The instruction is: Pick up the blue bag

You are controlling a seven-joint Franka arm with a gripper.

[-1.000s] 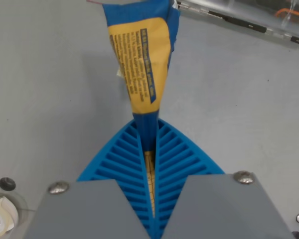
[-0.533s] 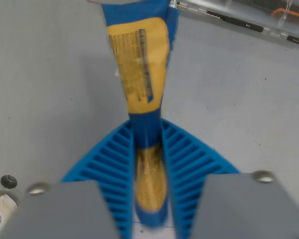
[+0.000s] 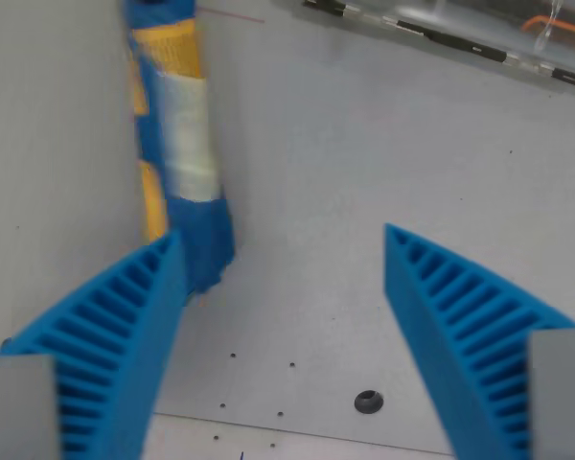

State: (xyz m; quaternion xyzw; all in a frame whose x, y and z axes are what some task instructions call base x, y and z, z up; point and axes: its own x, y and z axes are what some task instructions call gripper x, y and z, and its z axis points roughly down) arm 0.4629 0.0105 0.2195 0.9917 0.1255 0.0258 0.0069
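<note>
Wrist view: blue bag (image 3: 177, 163) beside spread fingers (image 3: 115, 326).

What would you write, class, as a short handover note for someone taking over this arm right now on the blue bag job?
Gripper: open, jaws wide apart, holding nothing.
Blue bag: at the wrist view's left, blurred, its lower end beside the left finger; contact cannot be told. It was clamped between the fingers a second ago and has since been let go.
Done: nothing held now.
Left: recentre on the bag, close, lift.

Tool (image 3: 283, 335) now apart, blue bag (image 3: 177, 163) released
</note>
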